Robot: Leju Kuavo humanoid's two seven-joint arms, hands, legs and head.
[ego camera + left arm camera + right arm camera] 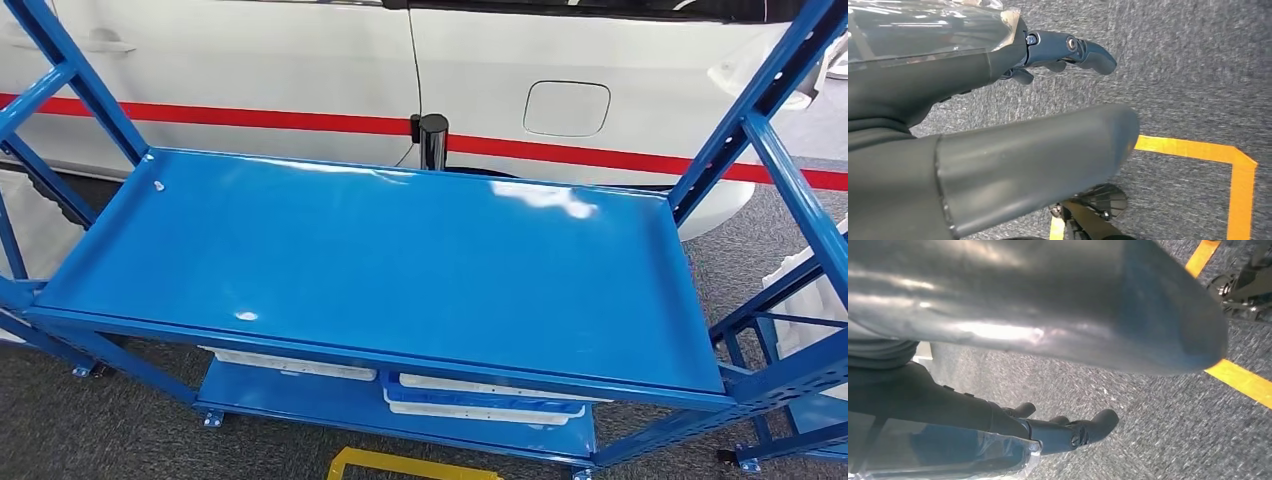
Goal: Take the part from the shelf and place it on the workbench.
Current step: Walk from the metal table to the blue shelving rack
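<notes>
A blue metal shelf (150, 330) stands right in front of me in the head view, and its top tier (400, 260) is bare. On the lower tier lie flat white parts: one at the left (290, 362) and a stack at the right (480, 398), both partly hidden under the top tier's front edge. My left hand (998, 130) hangs over the grey carpet with its thumb and fingers (1083, 50) apart, holding nothing. My right hand (1048, 330) also hangs over the carpet, fingers (1083, 432) stretched out and empty.
Behind the shelf is a white car behind a red barrier belt and a black post (433, 140). Blue slanted uprights (760, 110) frame both sides. Yellow tape (400, 463) marks the grey carpet before the shelf.
</notes>
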